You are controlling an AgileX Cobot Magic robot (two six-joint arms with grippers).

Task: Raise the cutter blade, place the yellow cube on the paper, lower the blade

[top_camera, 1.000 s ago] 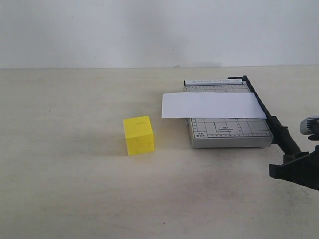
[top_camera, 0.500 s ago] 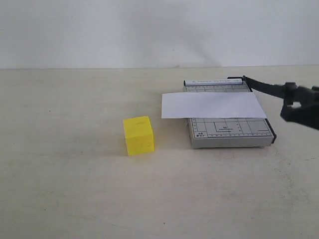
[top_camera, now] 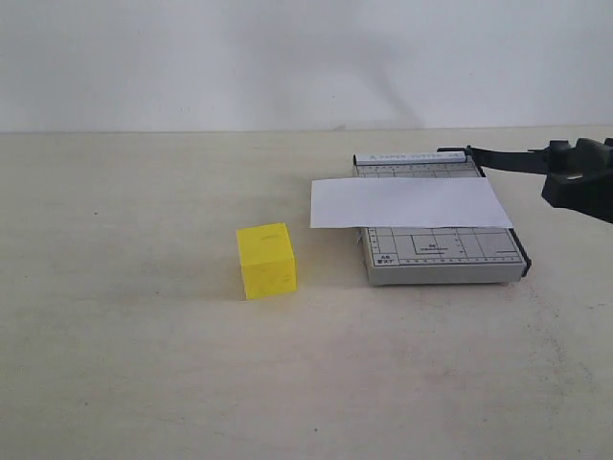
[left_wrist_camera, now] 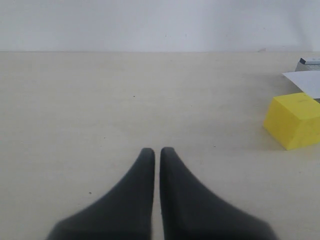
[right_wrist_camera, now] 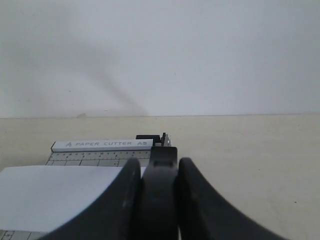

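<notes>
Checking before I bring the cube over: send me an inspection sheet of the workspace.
Surface: beige matte tabletop, no marks seen.
Job's things: long thin black cutter blade raised off the small grey gridded cutter board; plain white paper sheet lying across the board; solid bright yellow cube on the tabletop, apart from the paper.
Clutter: nothing seen.
Claws: left claw shut, holding nothing; right claw shut on the blade's handle end.
Cables: nothing seen.
Surroundings: plain white wall behind the tabletop.

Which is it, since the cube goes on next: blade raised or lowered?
Raised: the cutter blade slants above the board, in the right claw.
</notes>
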